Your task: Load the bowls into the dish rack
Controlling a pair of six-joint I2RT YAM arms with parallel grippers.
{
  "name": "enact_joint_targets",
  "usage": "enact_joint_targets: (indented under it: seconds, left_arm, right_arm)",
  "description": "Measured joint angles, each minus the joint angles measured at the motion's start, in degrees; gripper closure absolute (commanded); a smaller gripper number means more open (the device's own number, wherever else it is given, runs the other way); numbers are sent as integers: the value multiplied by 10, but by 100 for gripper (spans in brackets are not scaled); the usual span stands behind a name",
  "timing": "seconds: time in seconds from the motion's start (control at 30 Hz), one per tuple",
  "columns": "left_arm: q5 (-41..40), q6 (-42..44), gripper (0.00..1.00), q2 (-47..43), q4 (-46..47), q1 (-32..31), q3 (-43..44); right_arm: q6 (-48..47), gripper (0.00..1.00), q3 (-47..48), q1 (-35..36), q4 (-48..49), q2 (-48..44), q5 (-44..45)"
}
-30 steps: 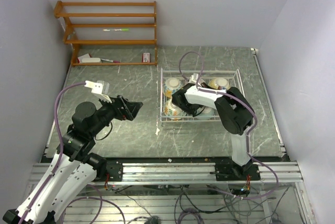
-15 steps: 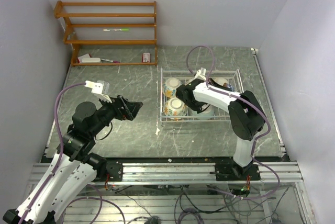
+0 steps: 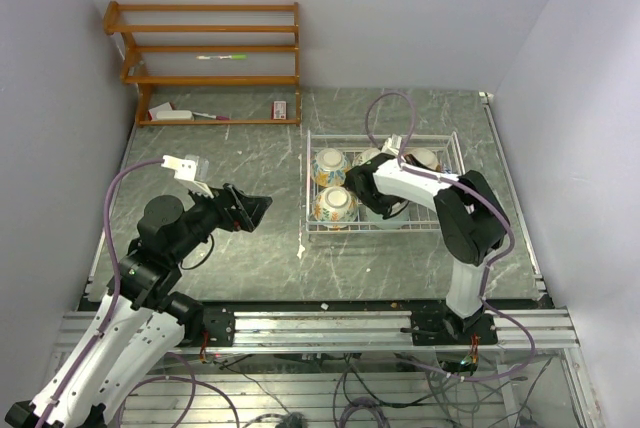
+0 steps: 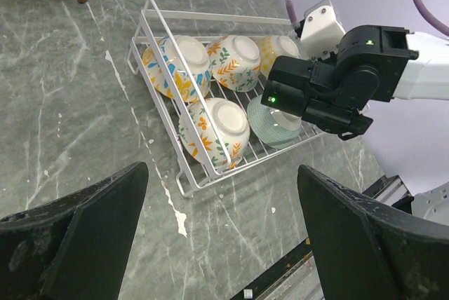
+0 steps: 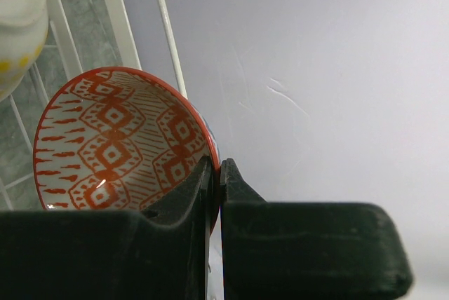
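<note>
The white wire dish rack (image 3: pixel 452 143) sits right of centre on the table. It holds floral bowls at the back left (image 3: pixel 331 163), front left (image 3: pixel 335 204) and back right (image 3: pixel 423 158). The left wrist view shows a fourth floral bowl (image 4: pixel 236 61) and a pale teal bowl (image 4: pixel 275 123) upside down in the rack (image 4: pixel 163 83). My right gripper (image 3: pixel 385 205) is inside the rack, shut on the rim of a red-patterned bowl (image 5: pixel 112 146), fingertips (image 5: pixel 205 174) pinching its edge. My left gripper (image 3: pixel 256 206) is open and empty, over bare table left of the rack.
A brown wooden shelf unit (image 3: pixel 205 58) stands at the back left with small items on its lower shelves. A white chip mark (image 4: pixel 175 217) lies on the marble in front of the rack's near corner. Walls close in on three sides.
My right gripper has moved right from over the front left bowl to the rack's middle, uncovering that bowl. The left arm has not moved.
</note>
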Motion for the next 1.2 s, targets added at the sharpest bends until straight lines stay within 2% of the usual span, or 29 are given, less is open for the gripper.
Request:
enact_joint_targets:
  seconds: [0.53,0.93,1.2]
  left_arm:
    - [-2,0,2,0,-2,0,0]
    - [-15,1,2,-4,-21,0,2]
    - [-25,9,2,-8,-38,0,11]
  right_arm:
    - [7,100,-6,-16,-5,56,9]
    - [9,87,7,-5,-33,92,26]
    - [35,73,25,0,-45,97,5]
